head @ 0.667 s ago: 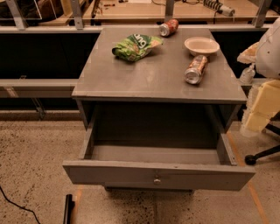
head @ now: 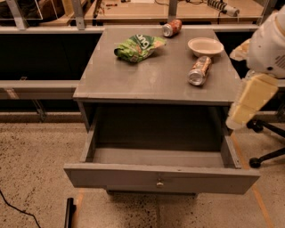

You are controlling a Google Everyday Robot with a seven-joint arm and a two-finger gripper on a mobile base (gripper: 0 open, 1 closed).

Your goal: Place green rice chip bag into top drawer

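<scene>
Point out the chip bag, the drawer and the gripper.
chip bag (head: 139, 47): camera view, middle of its green foil
drawer (head: 133, 177): camera view, bare front panel
gripper (head: 240, 113): camera view, cream end, right of the drawer

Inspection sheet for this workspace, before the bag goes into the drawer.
Surface: grey cabinet top, level.
Job's things: green rice chip bag lying at back left of the top; top drawer pulled open, nothing seen inside.
Clutter: back can and front can, both on their sides; white bowl.
Hand: not in view; arm at right edge beside the cabinet.
Cables: black cable on floor, bottom left.
Surroundings: workbench behind; chair base right.
</scene>
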